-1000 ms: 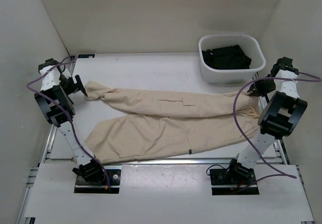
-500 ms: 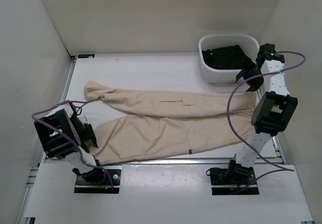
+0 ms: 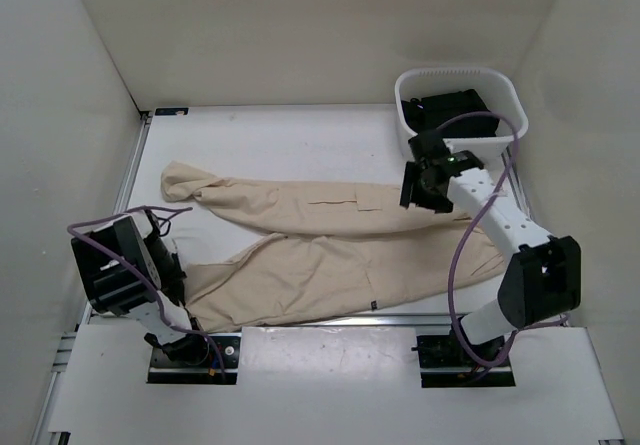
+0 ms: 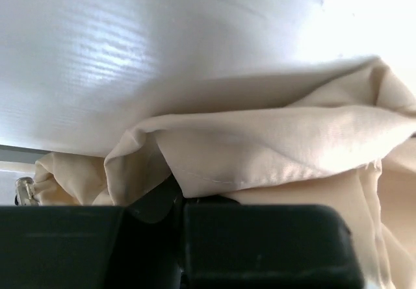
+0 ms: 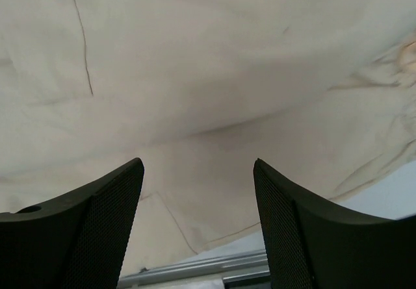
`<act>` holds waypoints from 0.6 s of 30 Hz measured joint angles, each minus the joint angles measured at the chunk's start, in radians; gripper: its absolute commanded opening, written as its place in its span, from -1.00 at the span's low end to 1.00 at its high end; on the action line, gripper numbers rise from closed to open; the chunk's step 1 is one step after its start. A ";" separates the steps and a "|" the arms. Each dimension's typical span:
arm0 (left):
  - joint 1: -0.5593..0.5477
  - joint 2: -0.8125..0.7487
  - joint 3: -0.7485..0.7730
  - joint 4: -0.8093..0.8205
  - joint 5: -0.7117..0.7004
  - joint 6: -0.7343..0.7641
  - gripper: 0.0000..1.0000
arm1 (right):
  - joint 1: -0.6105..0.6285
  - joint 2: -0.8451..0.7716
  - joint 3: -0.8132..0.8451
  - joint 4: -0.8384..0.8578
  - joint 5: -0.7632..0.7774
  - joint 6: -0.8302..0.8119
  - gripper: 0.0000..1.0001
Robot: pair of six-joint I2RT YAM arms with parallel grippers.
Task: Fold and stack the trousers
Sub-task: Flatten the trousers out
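The beige trousers (image 3: 330,240) lie flat across the table, legs toward the left and waist toward the right. My left gripper (image 3: 171,269) sits at the hem of the near leg. In the left wrist view its jaws (image 4: 175,201) are shut on a fold of the trousers' hem (image 4: 260,152). My right gripper (image 3: 418,187) hovers over the trousers' upper part near the waist. In the right wrist view it (image 5: 198,165) stands open above smooth cloth (image 5: 195,75), with nothing between its fingers.
A white basket (image 3: 455,71) holding dark clothes (image 3: 450,111) stands at the back right, close behind the right arm. The table's metal front rail (image 5: 195,271) shows under the right gripper. White walls enclose the table on three sides.
My left gripper has moved from the far leg's end to the near leg's hem and closed on it. The right arm has swung from the right edge to above the trousers, and its jaws opened.
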 measured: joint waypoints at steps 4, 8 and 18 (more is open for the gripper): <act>0.010 -0.073 -0.009 0.045 -0.011 -0.001 -0.72 | 0.085 0.053 -0.149 0.047 -0.039 0.068 0.42; 0.041 -0.268 0.072 0.169 -0.031 0.000 -0.72 | 0.131 0.156 -0.225 0.087 -0.081 0.130 0.42; 0.046 -0.343 0.155 0.078 0.035 0.004 0.58 | 0.111 0.252 -0.269 0.110 -0.174 0.185 0.42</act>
